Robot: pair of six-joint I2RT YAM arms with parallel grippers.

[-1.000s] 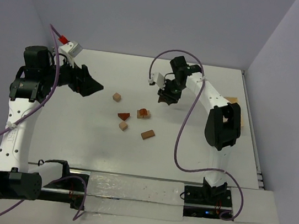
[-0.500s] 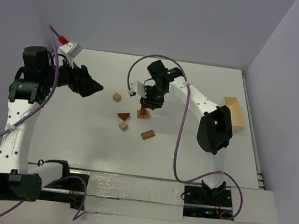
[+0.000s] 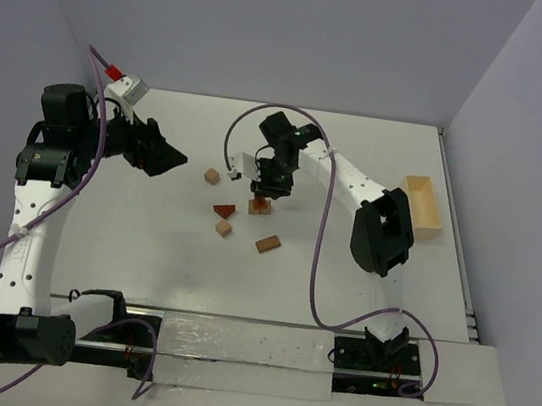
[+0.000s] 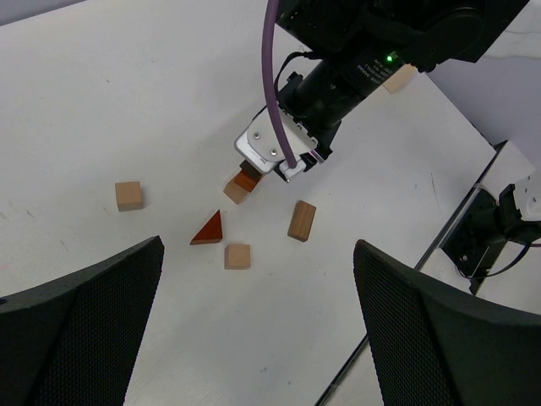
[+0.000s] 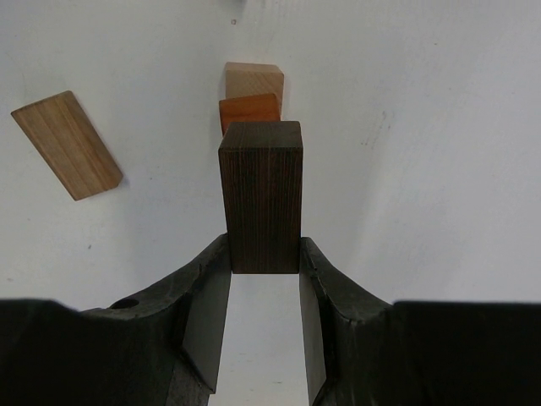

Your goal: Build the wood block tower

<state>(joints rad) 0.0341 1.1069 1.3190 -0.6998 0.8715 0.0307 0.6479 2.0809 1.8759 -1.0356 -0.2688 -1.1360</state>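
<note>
At bench [image 3: 380, 148] centre, right end effector [image 5: 264, 254], part-closed on dark block [image 5: 260, 190], has swung in from 2 o'clock. Block now over orange-on-tan stack [image 5: 251, 101]; placement looks next. Triangle [image 3: 224, 211] at 8 o'clock of stack, bar [image 3: 267, 244] at 6 o'clock, both loose. Left end effector [image 3: 164, 158] wide open, empty.

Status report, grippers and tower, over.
Left gripper open, away from blocks. Right gripper shut on dark block, just by orange block and tan block. Loose bar aside, not blocking.

Bright even overhead light, soft faint shadows, sharp focus throughout
</note>
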